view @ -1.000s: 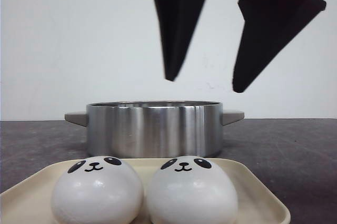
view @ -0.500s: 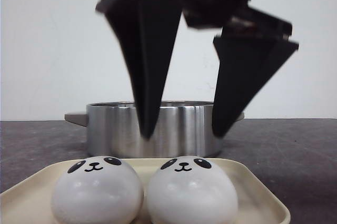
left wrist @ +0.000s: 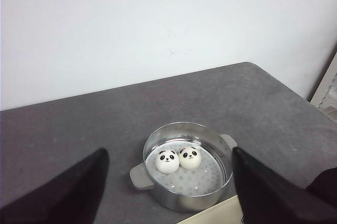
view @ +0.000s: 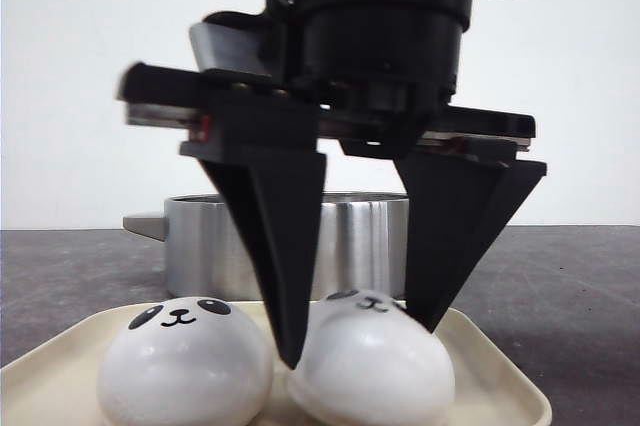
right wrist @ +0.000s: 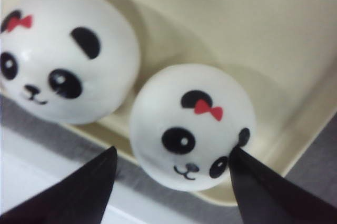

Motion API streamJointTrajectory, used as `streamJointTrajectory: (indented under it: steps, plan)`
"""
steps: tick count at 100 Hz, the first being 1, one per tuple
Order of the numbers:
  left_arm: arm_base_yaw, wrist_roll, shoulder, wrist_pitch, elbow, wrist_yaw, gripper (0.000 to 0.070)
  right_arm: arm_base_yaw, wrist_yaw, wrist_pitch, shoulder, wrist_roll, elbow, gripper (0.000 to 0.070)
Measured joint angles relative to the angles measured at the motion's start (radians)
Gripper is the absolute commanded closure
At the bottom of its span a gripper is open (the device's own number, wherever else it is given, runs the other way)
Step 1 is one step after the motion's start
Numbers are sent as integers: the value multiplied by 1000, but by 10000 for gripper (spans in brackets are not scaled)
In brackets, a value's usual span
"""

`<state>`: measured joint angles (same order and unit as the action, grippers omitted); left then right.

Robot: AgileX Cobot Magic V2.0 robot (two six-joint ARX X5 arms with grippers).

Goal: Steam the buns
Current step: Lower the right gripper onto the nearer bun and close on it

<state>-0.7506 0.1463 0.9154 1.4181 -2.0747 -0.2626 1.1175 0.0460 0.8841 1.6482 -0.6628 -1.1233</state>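
Note:
Two white panda-faced buns lie side by side on a cream tray: the left bun and the right bun. My right gripper is open and straddles the right bun, one black finger dipping between the two buns. In the right wrist view that bun, with a red bow, sits between the fingertips of the right gripper, the other bun beside it. Two more buns lie in the steel pot. My left gripper hangs open high above it.
The steel pot with side handles stands just behind the tray on the dark grey table. A white wall backs the table. A tray corner shows near the pot in the left wrist view.
My right gripper has come down from above the pot, and now stands open around the right bun on the tray. The right bun has tilted; the left bun and pot have not moved.

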Motion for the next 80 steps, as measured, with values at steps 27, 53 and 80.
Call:
streamJointTrajectory:
  steps: [27,53,80]
  plan:
    - [0,0,-6,0,0,0,276,-31,3,-20,13,1,0,423]
    - [0,2,-6,0,0,0,276,-39,-17,-35,64,18,-12,681]
    - [0,2,-6,0,0,0,276,-39,4,-36,62,64,-13,682]
